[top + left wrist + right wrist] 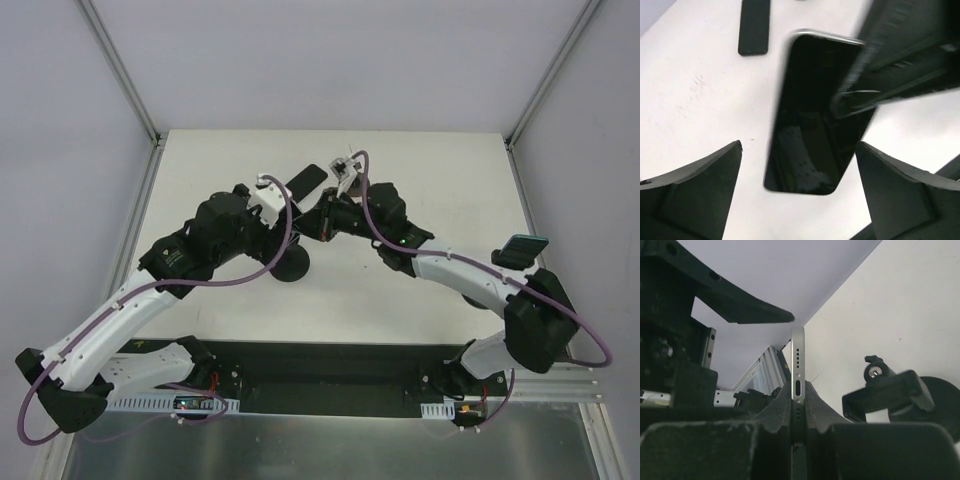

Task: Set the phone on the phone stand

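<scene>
The phone [810,120], a black slab with a silver rim, is pinched at one end by my right gripper [798,390], which is shut on it. The right wrist view shows it edge-on [798,357], port end facing the camera. My left gripper [799,150] is open, and the phone's rounded lower end lies just beyond its two fingers without touching either. The phone stand [900,397] is black, with a round base and a tilted cradle. It stands on the table in front of the held phone. From above, the stand [291,265] sits just in front of the two meeting grippers.
A second flat black slab [307,180] lies on the white table behind the grippers; the left wrist view has this slab [754,27] at its top. Both arms crowd the table's middle. Metal frame posts [140,110] flank the table.
</scene>
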Controlling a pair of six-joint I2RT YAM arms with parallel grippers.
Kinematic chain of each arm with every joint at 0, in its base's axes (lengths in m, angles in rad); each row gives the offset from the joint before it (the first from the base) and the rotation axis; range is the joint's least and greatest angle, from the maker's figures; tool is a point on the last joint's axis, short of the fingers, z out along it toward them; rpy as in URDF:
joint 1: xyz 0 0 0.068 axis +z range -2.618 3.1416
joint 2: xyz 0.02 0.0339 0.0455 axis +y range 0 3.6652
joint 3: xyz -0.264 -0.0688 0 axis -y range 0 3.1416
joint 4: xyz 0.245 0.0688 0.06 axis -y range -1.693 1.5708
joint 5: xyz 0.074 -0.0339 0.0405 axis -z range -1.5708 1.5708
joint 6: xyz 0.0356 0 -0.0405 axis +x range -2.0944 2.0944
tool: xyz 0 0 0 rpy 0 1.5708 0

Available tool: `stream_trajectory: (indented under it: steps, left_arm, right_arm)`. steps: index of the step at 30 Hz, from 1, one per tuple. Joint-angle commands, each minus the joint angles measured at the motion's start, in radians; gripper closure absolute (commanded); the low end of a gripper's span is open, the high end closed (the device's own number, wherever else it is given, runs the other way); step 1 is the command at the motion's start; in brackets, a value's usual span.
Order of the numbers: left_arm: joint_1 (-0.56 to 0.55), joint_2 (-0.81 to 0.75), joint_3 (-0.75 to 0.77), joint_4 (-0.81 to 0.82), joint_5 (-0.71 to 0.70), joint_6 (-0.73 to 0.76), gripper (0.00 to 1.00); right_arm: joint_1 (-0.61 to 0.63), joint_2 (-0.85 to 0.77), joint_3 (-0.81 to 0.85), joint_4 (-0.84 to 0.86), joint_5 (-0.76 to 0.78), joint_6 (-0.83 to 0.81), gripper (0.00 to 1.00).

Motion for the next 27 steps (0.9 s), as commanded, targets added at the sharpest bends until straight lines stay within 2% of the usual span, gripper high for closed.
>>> stream_trajectory:
  steps: [1, 3, 7, 9, 13, 14, 16, 17, 21, 24, 27]
  left_arm:
    - [0.009, -0.082, 0.049, 0.161, -0.016, -0.366, 0.02]
    - [0.012, -0.13, 0.009, 0.225, -0.01, -0.531, 0.01]
    - [0.065, -0.198, -0.097, 0.366, 0.068, -0.771, 0.01]
    - [0.126, -0.223, -0.164, 0.454, 0.194, -0.851, 0.01]
    - [0.222, -0.263, -0.313, 0.748, 0.399, -0.971, 0.01]
    - [0.234, -0.266, -0.392, 0.922, 0.488, -0.998, 0.01]
    - [0.243, -0.249, -0.459, 1.119, 0.556, -1.081, 0.02]
    - [0.243, -0.232, -0.486, 1.249, 0.594, -1.104, 0.05]
    - [0.242, -0.116, -0.502, 1.485, 0.751, -1.213, 0.24]
    - [0.242, -0.057, -0.517, 1.665, 0.782, -1.285, 0.36]
    - [0.24, -0.007, -0.491, 1.751, 0.832, -1.31, 0.52]
  right_arm:
    - [-0.002, -0.211, -0.157, 0.312, 0.203, -0.035, 0.99]
    - [-0.004, -0.256, -0.2, 0.364, 0.254, -0.044, 0.99]
    - [-0.002, -0.373, -0.303, 0.457, 0.317, -0.05, 0.99]
    - [-0.002, -0.408, -0.337, 0.482, 0.32, -0.055, 0.99]
    - [-0.004, -0.515, -0.412, 0.557, 0.349, -0.04, 0.99]
    - [-0.004, -0.529, -0.418, 0.559, 0.351, -0.041, 0.99]
    - [-0.002, -0.555, -0.424, 0.546, 0.345, -0.043, 0.99]
    - [-0.002, -0.562, -0.427, 0.543, 0.345, -0.04, 0.99]
    - [-0.004, -0.569, -0.446, 0.566, 0.346, -0.011, 0.99]
    - [-0.004, -0.559, -0.44, 0.58, 0.322, 0.014, 0.99]
    - [-0.002, -0.539, -0.431, 0.589, 0.306, 0.035, 0.99]
